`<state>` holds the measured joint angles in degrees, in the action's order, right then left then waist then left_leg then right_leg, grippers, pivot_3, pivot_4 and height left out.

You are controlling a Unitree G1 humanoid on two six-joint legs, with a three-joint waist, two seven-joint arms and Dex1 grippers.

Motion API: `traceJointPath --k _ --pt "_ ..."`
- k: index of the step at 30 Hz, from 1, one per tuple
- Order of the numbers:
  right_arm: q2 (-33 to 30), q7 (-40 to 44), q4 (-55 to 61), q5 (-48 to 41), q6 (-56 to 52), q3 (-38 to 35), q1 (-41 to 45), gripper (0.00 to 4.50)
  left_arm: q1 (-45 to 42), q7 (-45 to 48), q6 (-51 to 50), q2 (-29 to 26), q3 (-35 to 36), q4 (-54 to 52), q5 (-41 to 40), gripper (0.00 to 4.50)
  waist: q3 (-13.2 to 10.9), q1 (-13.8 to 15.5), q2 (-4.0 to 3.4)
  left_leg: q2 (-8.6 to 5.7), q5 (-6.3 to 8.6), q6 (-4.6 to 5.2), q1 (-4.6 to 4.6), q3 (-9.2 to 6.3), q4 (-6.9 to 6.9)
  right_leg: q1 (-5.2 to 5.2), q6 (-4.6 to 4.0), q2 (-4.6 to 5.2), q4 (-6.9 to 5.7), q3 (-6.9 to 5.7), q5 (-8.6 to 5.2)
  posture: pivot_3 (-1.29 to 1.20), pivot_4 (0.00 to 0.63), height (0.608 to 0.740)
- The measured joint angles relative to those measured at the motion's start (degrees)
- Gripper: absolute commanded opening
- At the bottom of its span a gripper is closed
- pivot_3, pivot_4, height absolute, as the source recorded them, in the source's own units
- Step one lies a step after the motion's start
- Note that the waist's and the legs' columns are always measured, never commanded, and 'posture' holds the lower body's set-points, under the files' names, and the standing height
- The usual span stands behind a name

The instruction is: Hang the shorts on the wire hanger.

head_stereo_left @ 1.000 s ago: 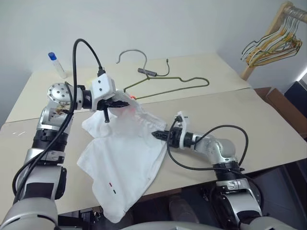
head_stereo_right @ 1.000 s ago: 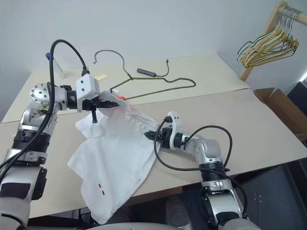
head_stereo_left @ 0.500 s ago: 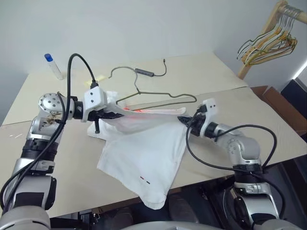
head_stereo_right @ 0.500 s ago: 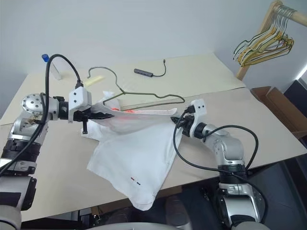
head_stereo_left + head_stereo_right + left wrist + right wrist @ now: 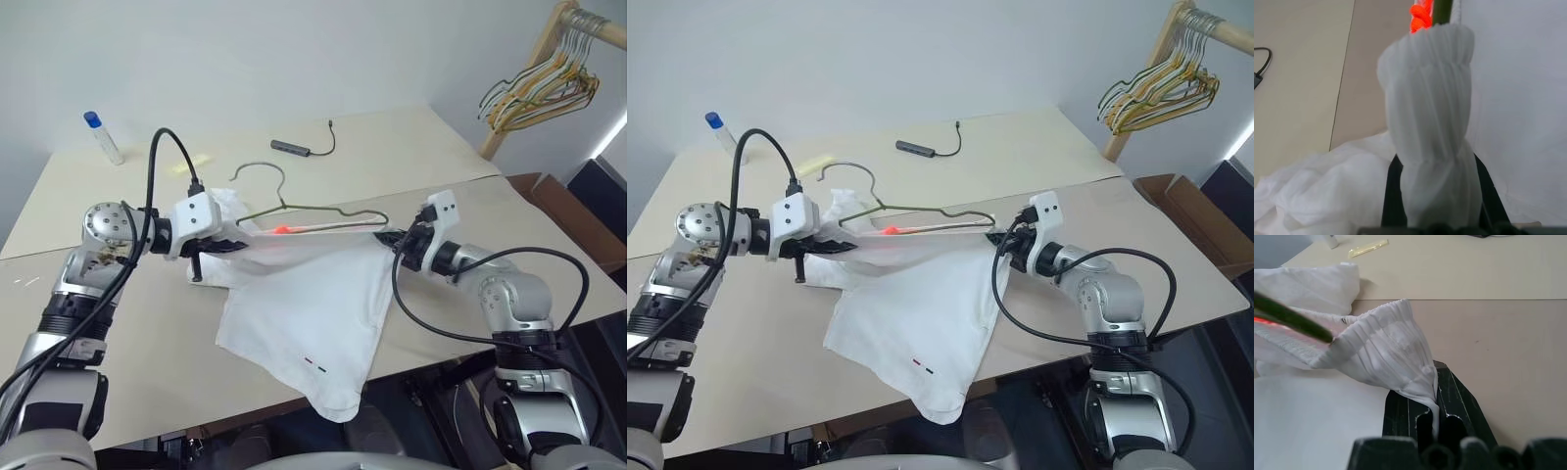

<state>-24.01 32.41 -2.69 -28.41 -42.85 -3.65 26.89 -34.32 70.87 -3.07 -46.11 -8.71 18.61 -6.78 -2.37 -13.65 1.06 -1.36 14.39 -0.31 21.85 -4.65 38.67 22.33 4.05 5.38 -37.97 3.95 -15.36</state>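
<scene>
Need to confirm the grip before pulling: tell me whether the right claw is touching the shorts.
Touching. In the right wrist view, the right claw is shut on the gathered waistband of the shorts, with the fabric pinched between its two black fingers.

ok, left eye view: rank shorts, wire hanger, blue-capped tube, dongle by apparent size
1. shorts
2. wire hanger, part hidden by the fabric
3/4. blue-capped tube and dongle with its cable look alike; both lie farther back, so unsure.

Blue-capped tube [image 5: 102, 136], dark cabled device, perhaps a dongle [image 5: 291, 148], hanger bunch [image 5: 534, 86].
</scene>
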Motion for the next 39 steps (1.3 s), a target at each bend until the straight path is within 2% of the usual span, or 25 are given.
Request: traceJointPath --k 8,15,27,35,39 --pt "-0.01 -0.01 0.03 -1.07 0.0 0.0 -0.23 0.01 1.33 -0.6 -0.73 -1.1 -0.14 -1.0 -1.17 0.0 0.0 0.02 0.0 -0.01 0.0 0.0 0.02 0.0 0.0 0.0 0.0 0.02 0.01 0.0 0.0 -0.21 0.0 0.74" --pt "-0.01 -0.01 -0.38 -2.12 0.07 0.02 -0.19 0.01 0.98 -2.01 3.02 -3.85 -3.85 -1.38 0.69 0.0 0.0 0.09 0.0 0.0 0.0 0.0 0.0 0.0 0.0 0.0 0.0 0.01 0.02 0.0 0.0 -0.21 0.0 0.74" --pt "-0.81 -0.03 2.1 -2.14 1.65 0.02 -1.08 0.01 -3.92 -6.91 -0.03 -3.51 -7.27 1.15 2.44 0.0 0.0 0.02 0.0 -0.04 0.0 0.0 0.02 0.0 0.0 0.01 0.0 0.01 0.01 0.0 0.0 -0.23 0.0 0.74" --pt "-2.1 -0.03 2.25 -2.21 1.65 0.02 -0.94 0.01 -3.42 -5.85 2.81 -3.56 -9.22 1.18 2.72 0.0 0.0 -0.12 0.0 -0.03 0.0 0.0 0.02 0.01 0.0 0.0 0.0 0.0 0.03 0.0 0.0 -0.23 0.0 0.74" --pt "-2.63 0.28 2.24 -2.33 1.67 0.11 -0.77 0.01 -6.12 -7.96 4.21 -3.58 -11.6 3.3 5.16 0.0 0.0 -0.05 0.0 -0.08 0.0 0.0 0.04 0.01 0.0 0.0 0.0 0.0 0.05 -0.01 0.0 -0.23 0.0 0.74"
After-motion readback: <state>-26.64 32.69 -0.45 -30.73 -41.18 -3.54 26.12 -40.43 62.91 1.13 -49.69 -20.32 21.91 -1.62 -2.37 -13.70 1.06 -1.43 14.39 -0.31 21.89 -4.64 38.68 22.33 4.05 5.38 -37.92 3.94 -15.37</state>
